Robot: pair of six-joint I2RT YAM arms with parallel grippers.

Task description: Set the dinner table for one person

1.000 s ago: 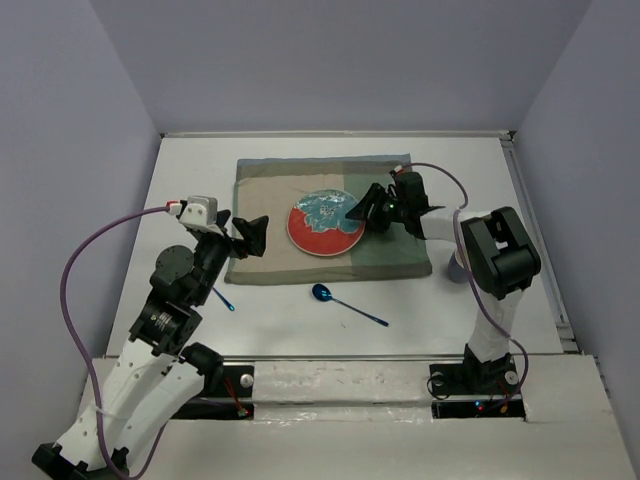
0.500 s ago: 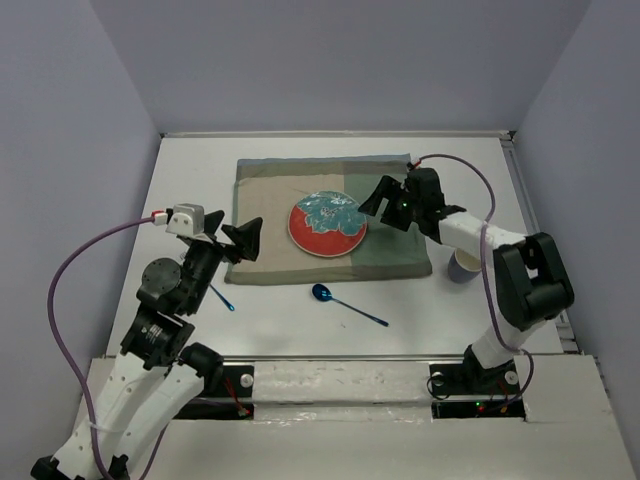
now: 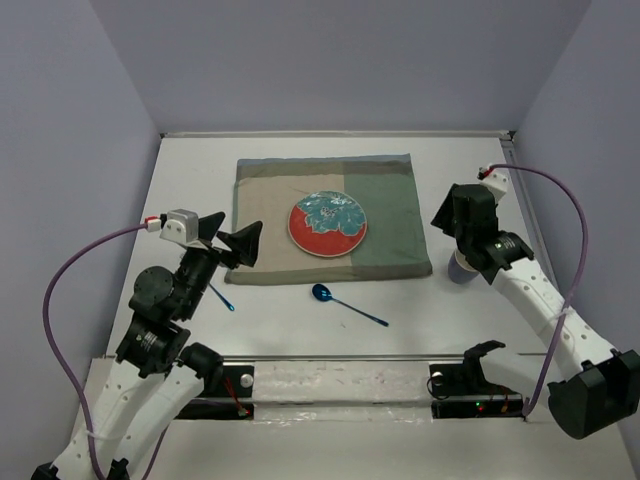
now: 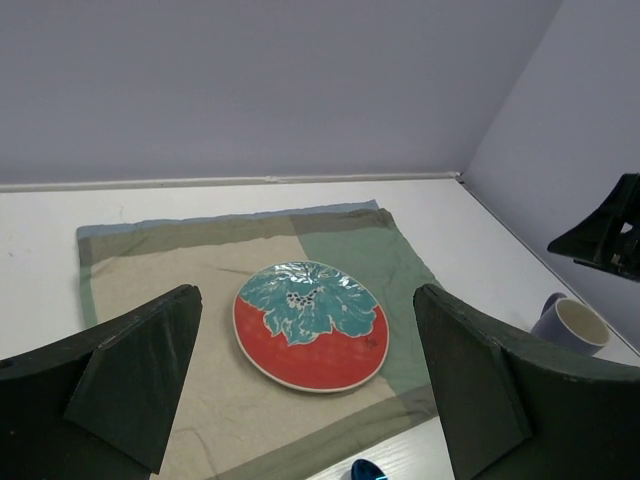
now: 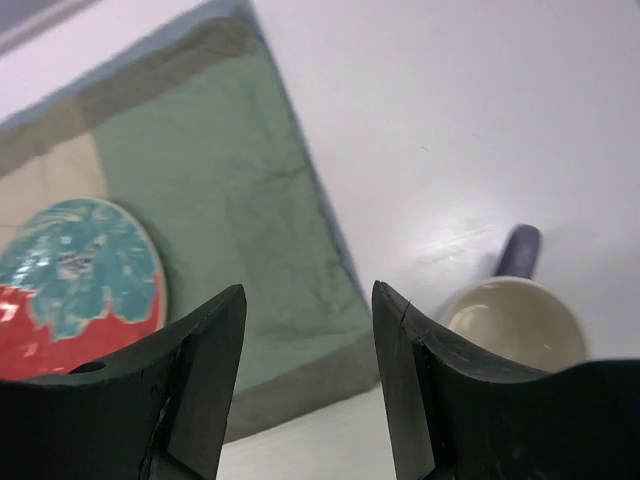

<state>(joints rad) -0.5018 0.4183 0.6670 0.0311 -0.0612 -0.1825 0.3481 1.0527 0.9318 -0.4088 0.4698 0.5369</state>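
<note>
Your left tool (image 3: 232, 238) stands wide apart and empty, its dark fingers (image 4: 130, 385) framing the plate in the wrist view. The left arm rises from its near-left base, bends at the elbow, and holds the wrist raised beside the placemat's (image 3: 390, 200) near-left corner, aimed across it. Your right tool (image 5: 308, 300) has its fingers moderately parted, with nothing between them. The right arm reaches from its near-right base up the right side, wrist tipped down over a lavender mug (image 3: 460, 270) just beside the placemat's near-right corner. The white tabletop (image 3: 190, 170) spreads beneath everything, enclosed by pale lavender walls. The tan-and-green placemat lies on its far middle and carries a red-and-teal plate (image 3: 327, 224). A blue spoon (image 3: 345, 303) lies on bare tabletop just in front.
</note>
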